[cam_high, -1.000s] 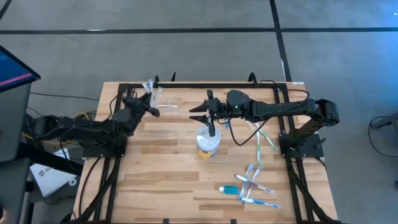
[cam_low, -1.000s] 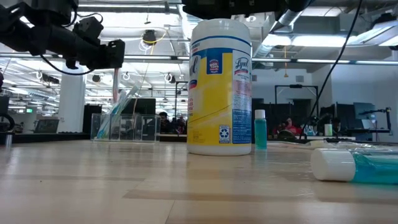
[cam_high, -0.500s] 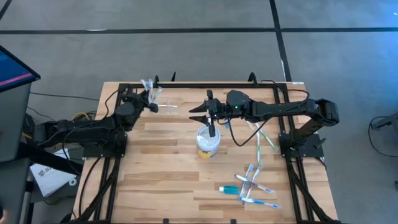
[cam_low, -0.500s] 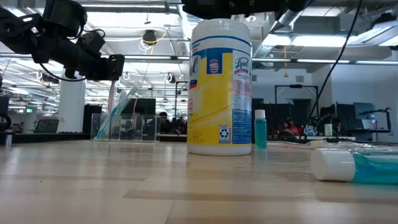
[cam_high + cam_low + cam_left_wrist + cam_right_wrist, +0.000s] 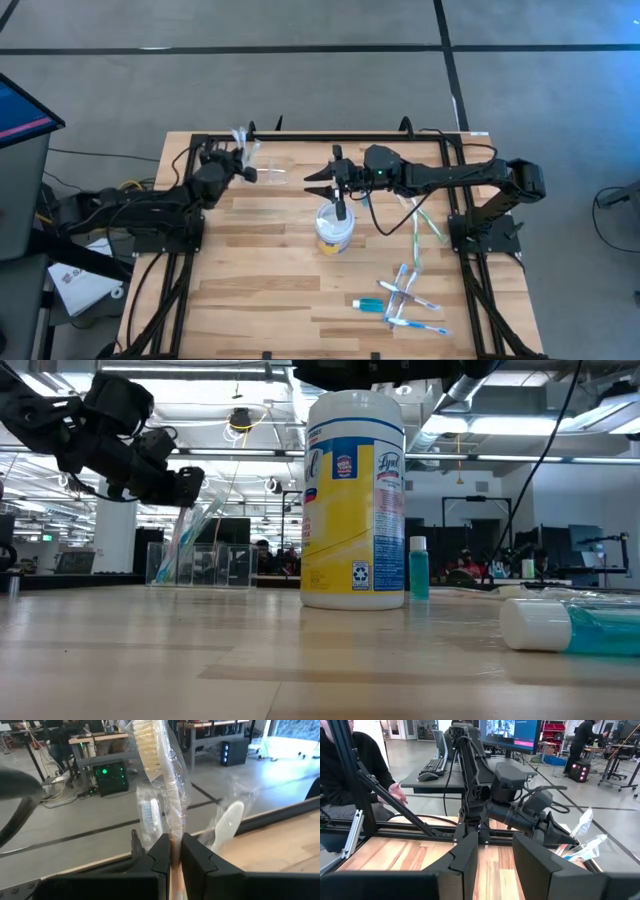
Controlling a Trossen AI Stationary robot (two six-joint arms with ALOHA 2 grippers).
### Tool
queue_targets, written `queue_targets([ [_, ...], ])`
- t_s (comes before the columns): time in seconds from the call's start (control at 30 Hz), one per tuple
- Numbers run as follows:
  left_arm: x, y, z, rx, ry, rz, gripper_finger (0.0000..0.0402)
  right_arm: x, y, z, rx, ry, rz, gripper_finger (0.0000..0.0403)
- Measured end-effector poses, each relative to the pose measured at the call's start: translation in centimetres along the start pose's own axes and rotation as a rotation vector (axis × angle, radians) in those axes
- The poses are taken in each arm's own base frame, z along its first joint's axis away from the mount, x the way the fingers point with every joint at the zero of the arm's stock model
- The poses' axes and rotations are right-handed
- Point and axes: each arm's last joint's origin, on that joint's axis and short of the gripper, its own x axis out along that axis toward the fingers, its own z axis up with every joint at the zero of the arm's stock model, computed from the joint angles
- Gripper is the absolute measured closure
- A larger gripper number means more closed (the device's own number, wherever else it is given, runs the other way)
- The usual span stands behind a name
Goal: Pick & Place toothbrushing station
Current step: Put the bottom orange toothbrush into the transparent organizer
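Since the earlier frames, the left gripper (image 5: 247,172) has been drawn a little toward the surface's (image 5: 270,290) far-left corner and tilted downward, as the low view shows. It is closed on a wrapped toothbrush (image 5: 161,780), which is seen clamped between its fingers (image 5: 195,862) in the left wrist view. The gripper is held over the station (image 5: 200,563), a clear stand placed near the far-left corner of the surface, with wrapped brushes leaning in its cups. The right gripper (image 5: 335,185) is held above the tub (image 5: 334,229) at mid-surface, its fingers set moderately apart with nothing between them. More wrapped toothbrushes (image 5: 408,300) and a teal bottle (image 5: 368,303) are left lying at the near right.
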Motion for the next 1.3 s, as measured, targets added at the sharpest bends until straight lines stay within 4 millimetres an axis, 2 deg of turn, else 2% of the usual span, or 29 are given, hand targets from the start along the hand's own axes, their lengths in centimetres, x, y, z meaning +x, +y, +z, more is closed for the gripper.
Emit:
queue_targets([
  [0.47,0.7,-0.6,-1.6,0.005,0.077,0.013,0.0386,0.0,0.0,-0.1,0.001,0.006,0.000,0.0290],
  [1.1,0.9,-0.9,-2.8,0.008,0.143,-0.009,0.0385,0.0,0.0,-0.1,0.002,0.012,0.001,0.0290],
  [1.3,0.9,-1.1,-2.8,0.009,0.152,-0.042,0.0365,0.0,0.0,-0.1,0.003,0.012,0.000,0.0290],
])
